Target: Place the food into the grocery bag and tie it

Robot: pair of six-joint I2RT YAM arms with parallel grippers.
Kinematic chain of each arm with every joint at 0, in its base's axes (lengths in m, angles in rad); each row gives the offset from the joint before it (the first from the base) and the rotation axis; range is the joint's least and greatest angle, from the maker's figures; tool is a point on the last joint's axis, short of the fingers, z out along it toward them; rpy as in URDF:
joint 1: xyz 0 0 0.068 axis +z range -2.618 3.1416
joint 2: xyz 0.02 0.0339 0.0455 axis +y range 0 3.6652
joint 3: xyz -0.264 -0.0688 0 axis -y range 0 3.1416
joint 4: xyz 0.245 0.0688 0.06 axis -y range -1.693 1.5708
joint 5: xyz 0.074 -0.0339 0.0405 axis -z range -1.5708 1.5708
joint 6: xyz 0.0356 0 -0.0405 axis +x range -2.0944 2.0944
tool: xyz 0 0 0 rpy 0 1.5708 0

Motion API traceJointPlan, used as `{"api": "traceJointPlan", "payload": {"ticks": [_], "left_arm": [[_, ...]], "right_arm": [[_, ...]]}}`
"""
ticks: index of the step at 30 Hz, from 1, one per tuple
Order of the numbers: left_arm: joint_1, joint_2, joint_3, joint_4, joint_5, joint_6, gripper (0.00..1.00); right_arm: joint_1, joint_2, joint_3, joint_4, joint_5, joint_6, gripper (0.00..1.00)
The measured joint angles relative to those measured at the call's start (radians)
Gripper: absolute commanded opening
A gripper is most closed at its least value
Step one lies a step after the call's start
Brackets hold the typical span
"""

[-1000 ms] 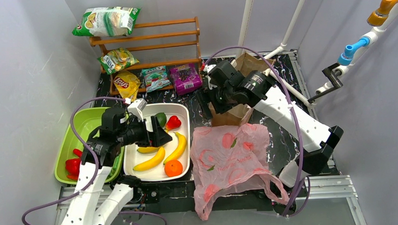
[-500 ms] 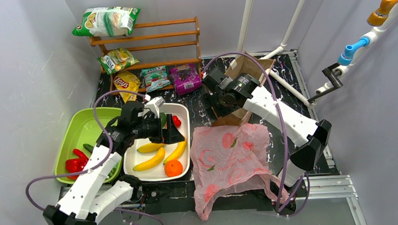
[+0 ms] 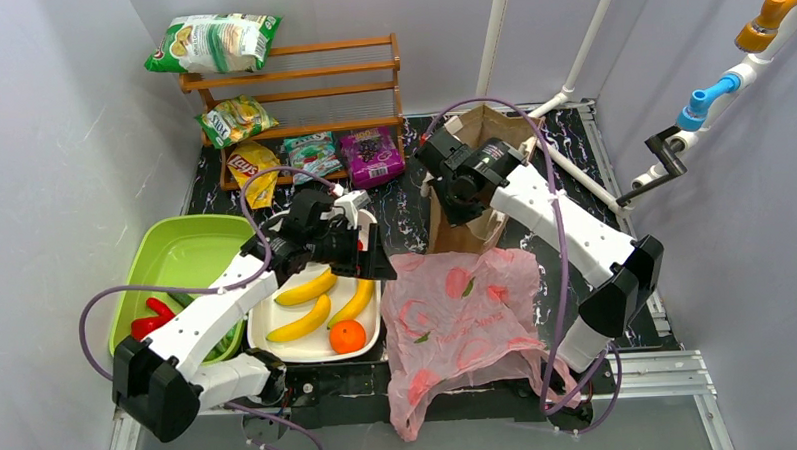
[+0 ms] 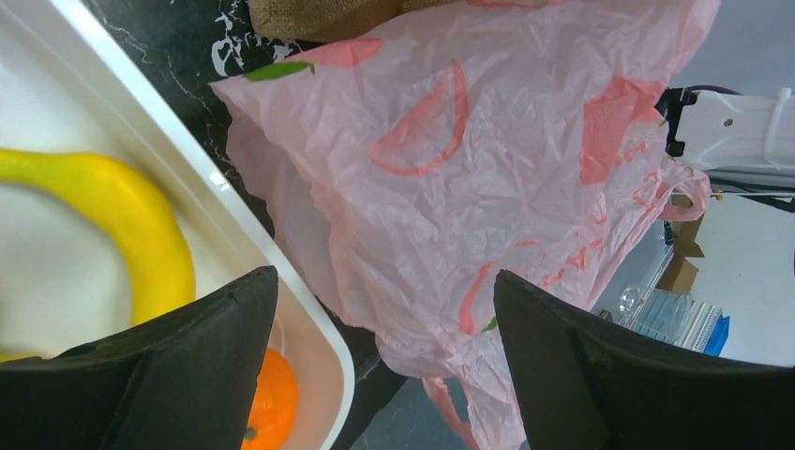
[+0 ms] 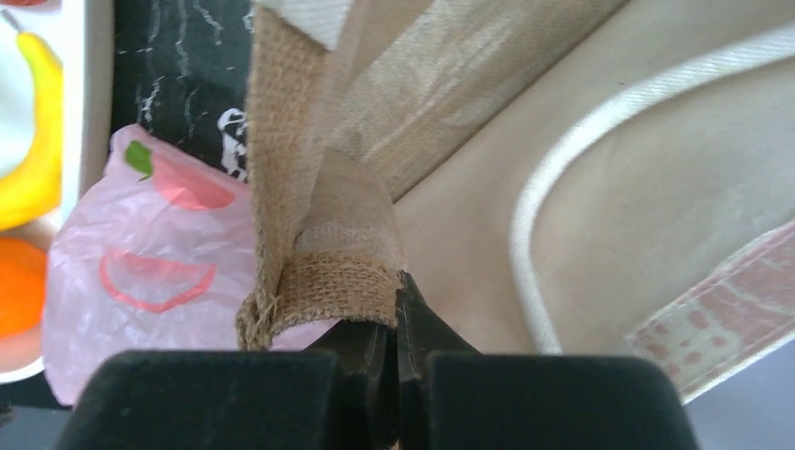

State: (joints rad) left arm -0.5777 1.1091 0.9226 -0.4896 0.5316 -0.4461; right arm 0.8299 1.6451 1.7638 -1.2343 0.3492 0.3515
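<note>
The pink grocery bag (image 3: pixel 458 313) lies flat and crumpled on the table, right of the white tray (image 3: pixel 263 315). In the tray lie three yellow bananas (image 3: pixel 307 288) and a round orange (image 3: pixel 347 336). My left gripper (image 3: pixel 371 261) hovers open over the tray's right rim (image 4: pixel 234 197), with the bag (image 4: pixel 450 169) between and below its fingers; a banana (image 4: pixel 131 225) and the orange (image 4: pixel 272 403) show at its left. My right gripper (image 5: pixel 396 300) is shut, and the brown burlap bag's rolled rim (image 5: pixel 328 272) touches its tips. I cannot tell whether fabric is pinched.
The brown bag (image 3: pixel 465 233) stands behind the pink bag. A green bin (image 3: pixel 176 258) with red peppers (image 3: pixel 143 329) sits left of the tray. A wooden shelf (image 3: pixel 300 83) with chip bags and snack packs (image 3: pixel 372 156) stands at the back. White pipes (image 3: pixel 579 59) run at the right.
My left arm swung right, from over the tray's middle to its right rim beside the pink bag. My right gripper moved onto the brown bag's rim and shut.
</note>
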Motion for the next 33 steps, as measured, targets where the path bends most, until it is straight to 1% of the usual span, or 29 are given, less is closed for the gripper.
{"api": "traceJointPlan", "payload": {"ticks": [3, 9, 15, 16, 17, 18, 20, 21, 22, 23, 25, 30, 31, 33], "left_arm": [[-0.016, 0.045, -0.004, 0.042, 0.002, -0.005, 0.79], [-0.033, 0.119, -0.014, 0.104, 0.016, -0.019, 0.6], [-0.043, 0.195, -0.014, 0.148, 0.042, -0.027, 0.5], [-0.045, 0.205, -0.013, 0.156, 0.05, -0.03, 0.51], [-0.046, 0.212, -0.013, 0.164, 0.056, -0.032, 0.53], [-0.047, 0.219, -0.013, 0.176, 0.064, -0.038, 0.62], [-0.049, 0.233, -0.013, 0.2, 0.084, -0.047, 0.82], [-0.051, 0.241, -0.011, 0.208, 0.093, -0.052, 0.9], [-0.053, 0.247, -0.008, 0.215, 0.101, -0.055, 0.96], [-0.054, 0.253, -0.005, 0.219, 0.109, -0.06, 0.98], [-0.058, 0.257, 0.003, 0.226, 0.123, -0.068, 0.98], [-0.061, 0.271, 0.013, 0.262, 0.152, -0.081, 0.91], [-0.061, 0.283, 0.017, 0.274, 0.159, -0.087, 0.89], [-0.063, 0.32, 0.028, 0.3, 0.173, -0.101, 0.81]], "right_arm": [[-0.029, -0.008, -0.016, -0.011, 0.024, 0.03, 0.01], [-0.072, -0.069, -0.077, -0.029, 0.061, 0.089, 0.01], [-0.085, -0.102, -0.108, -0.076, 0.097, 0.145, 0.01], [-0.087, -0.105, -0.116, -0.084, 0.102, 0.156, 0.01], [-0.09, -0.108, -0.122, -0.085, 0.106, 0.168, 0.01], [-0.093, -0.113, -0.13, -0.091, 0.111, 0.179, 0.01], [-0.103, -0.127, -0.143, -0.098, 0.116, 0.205, 0.01], [-0.108, -0.136, -0.149, -0.103, 0.115, 0.218, 0.01], [-0.111, -0.143, -0.153, -0.105, 0.114, 0.226, 0.01], [-0.115, -0.153, -0.159, -0.107, 0.11, 0.234, 0.01], [-0.119, -0.165, -0.166, -0.114, 0.102, 0.251, 0.01], [-0.123, -0.167, -0.169, -0.12, 0.093, 0.256, 0.01], [-0.123, -0.167, -0.169, -0.121, 0.093, 0.256, 0.01], [-0.124, -0.167, -0.169, -0.12, 0.093, 0.256, 0.01]]}}
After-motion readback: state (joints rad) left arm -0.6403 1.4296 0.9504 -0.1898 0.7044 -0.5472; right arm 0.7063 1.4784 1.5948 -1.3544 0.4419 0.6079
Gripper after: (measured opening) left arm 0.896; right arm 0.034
